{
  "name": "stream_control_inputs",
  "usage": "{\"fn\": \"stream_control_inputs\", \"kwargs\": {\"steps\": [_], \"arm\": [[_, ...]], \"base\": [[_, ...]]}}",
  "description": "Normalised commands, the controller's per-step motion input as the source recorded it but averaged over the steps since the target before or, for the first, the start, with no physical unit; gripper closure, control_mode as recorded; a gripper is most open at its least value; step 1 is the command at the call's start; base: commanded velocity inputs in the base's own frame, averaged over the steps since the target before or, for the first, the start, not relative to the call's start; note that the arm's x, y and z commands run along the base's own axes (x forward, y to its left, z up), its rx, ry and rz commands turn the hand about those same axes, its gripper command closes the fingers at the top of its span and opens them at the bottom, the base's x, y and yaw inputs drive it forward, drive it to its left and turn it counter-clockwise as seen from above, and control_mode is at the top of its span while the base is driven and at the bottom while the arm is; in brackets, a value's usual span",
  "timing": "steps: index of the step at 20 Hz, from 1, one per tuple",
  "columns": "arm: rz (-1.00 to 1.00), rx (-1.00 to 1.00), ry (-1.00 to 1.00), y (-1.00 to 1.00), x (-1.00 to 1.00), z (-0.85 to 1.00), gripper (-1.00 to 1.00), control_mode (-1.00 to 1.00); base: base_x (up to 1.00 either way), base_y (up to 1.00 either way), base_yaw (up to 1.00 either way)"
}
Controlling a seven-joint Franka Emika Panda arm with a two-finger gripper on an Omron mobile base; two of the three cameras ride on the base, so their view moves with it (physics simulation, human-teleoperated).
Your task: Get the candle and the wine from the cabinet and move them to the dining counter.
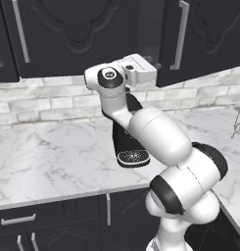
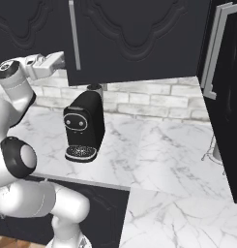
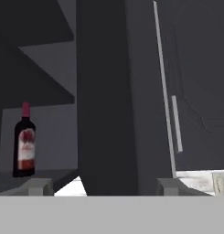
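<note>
The wine [image 3: 25,141] stands upright on a cabinet [image 3: 109,91] shelf, left of the door edge, while the fingers [image 3: 35,185] are spread, grasping nothing.

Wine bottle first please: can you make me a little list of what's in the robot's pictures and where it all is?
wine: upright on a shelf inside the cabinet, red cap on top
pincer: fingers apart, holding nothing, away from the bottle
cabinet door edge: straight ahead of the pincer, bottle off to one side of it
coffee machine: black, on the marble worktop by the brick wall
candle: can't spot it
</note>
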Motion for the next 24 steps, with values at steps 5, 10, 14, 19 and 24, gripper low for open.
{"fn": "stream_control_inputs", "kwargs": {"steps": [5, 10, 14, 19, 24], "arm": [[-0.07, 0.05, -0.02, -0.98, -0.50, 0.00, -1.00, -1.00], [-0.04, 0.06, 0.00, -1.00, -0.53, 0.00, -1.00, -1.00], [-0.03, 0.06, 0.00, -1.00, -0.63, 0.00, -1.00, -1.00], [-0.07, 0.03, 0.00, -1.00, -0.52, 0.00, -1.00, -1.00], [-0.10, 0.00, 0.00, -1.00, -0.48, 0.00, -1.00, -1.00]], "base": [[0.00, 0.00, 0.00], [0.00, 0.00, 0.00], [0.00, 0.00, 0.00], [0.00, 0.00, 0.00], [0.00, 0.00, 0.00]]}}
